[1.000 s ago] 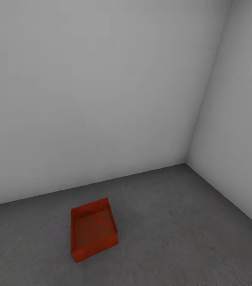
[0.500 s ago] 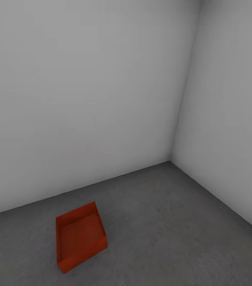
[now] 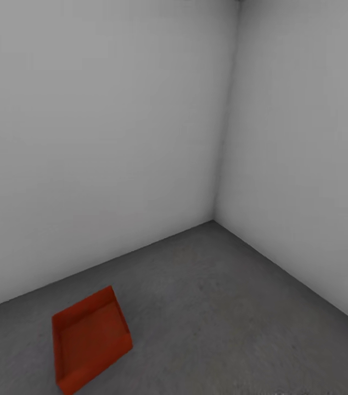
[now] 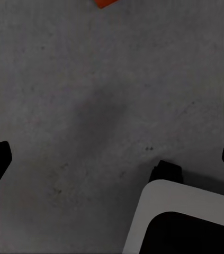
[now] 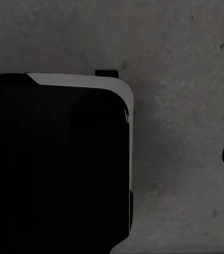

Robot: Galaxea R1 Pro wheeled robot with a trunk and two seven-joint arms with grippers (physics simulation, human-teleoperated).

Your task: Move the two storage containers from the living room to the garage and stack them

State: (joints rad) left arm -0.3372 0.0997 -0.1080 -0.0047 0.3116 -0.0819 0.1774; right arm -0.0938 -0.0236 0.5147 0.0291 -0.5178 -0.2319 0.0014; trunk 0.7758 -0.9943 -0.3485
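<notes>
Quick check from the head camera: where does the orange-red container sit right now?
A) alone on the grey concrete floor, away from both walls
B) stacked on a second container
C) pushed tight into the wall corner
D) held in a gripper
A: the storage container rests alone on the floor, apart from both walls.

Two plain grey-white matte walls meet in vertical corner seam, right of centre in head view. Dark grey mottled rough concrete floor spreads out from corner base, toward camera. Light soft, even; walls shade slightly darker near seam.
</notes>
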